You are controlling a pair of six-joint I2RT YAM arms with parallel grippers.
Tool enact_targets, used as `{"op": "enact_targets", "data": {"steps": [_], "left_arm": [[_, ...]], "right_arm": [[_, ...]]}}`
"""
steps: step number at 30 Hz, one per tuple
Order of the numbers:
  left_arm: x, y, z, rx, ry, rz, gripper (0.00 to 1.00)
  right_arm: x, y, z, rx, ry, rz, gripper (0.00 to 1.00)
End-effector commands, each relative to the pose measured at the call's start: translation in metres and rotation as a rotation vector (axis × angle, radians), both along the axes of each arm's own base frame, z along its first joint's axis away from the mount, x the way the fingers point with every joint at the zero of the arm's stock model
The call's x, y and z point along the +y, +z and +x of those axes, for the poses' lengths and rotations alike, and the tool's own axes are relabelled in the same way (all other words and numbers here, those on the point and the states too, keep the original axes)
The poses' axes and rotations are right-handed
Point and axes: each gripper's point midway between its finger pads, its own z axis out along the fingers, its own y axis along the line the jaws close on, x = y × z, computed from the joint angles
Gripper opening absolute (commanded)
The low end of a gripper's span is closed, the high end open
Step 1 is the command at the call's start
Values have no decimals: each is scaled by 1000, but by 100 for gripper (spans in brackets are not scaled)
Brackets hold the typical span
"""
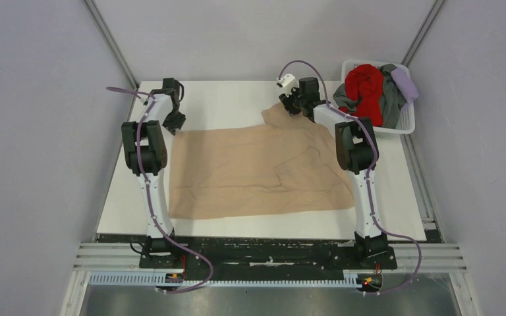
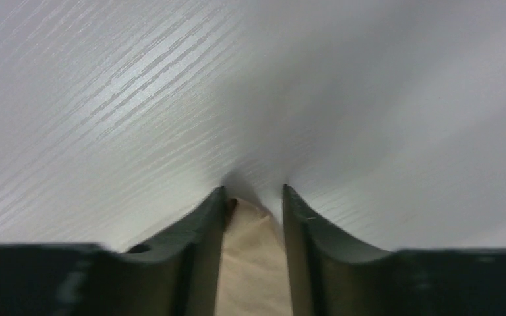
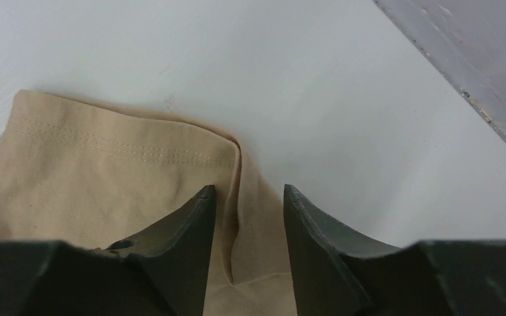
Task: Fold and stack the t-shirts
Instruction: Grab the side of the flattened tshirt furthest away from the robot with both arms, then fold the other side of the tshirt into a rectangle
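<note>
A tan t-shirt (image 1: pixel 257 171) lies spread flat on the white table (image 1: pixel 237 99), with one sleeve reaching toward the far right. My left gripper (image 1: pixel 173 122) is down at its far left corner. In the left wrist view that gripper (image 2: pixel 253 191) straddles the corner of the tan cloth (image 2: pixel 253 263), jaws apart with a gap at the tips. My right gripper (image 1: pixel 290 105) is at the sleeve end. In the right wrist view the right gripper (image 3: pixel 249 189) stands open around a raised fold of the hemmed sleeve (image 3: pixel 105 178).
A white lattice basket (image 1: pixel 377 65) stands at the far right corner of the table, holding a red t-shirt (image 1: pixel 365 89), a grey one (image 1: pixel 390 102) and a pale lavender one (image 1: pixel 405 82). The table's far edge runs close to the right gripper.
</note>
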Motion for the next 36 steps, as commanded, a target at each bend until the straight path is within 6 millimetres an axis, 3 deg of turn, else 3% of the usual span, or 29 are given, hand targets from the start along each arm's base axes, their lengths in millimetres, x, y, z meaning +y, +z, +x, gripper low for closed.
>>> {"op": "enact_targets", "data": {"steps": [1, 3, 4, 7, 10, 14, 16, 22, 25, 30, 36], "left_arm": [[-14, -37, -33, 156, -57, -36, 34], [-13, -37, -35, 166, -70, -31, 7], [-14, -36, -34, 164, -76, -31, 2], [-14, -28, -31, 146, -94, -28, 2], [-15, -11, -23, 100, -127, -15, 2], [-15, 17, -15, 9, -154, 4, 2], [-31, 30, -13, -52, -189, 12, 2], [-37, 56, -27, -206, -192, 13, 2], [-38, 60, -40, -217, -192, 10, 2], [-40, 64, -56, -250, -193, -7, 2], [-43, 64, -81, -244, -206, -19, 2]], "right_arm": [[-3, 5, 8, -20, 3, 13, 39], [-5, 5, 9, -20, -5, 15, 31], [-7, 5, 10, -21, -9, 14, 30], [-9, 6, 12, -29, -13, 3, 25], [-10, 14, 10, -33, 3, -16, 0], [-3, 48, 2, -91, 76, -9, 0], [-1, 68, -6, -140, 112, -4, 0], [-12, 93, -51, -174, 171, -69, 0], [-15, 101, -71, -156, 203, -90, 0], [-12, 103, -121, -116, 277, -91, 0], [-18, 91, -183, -73, 317, -151, 0]]}}
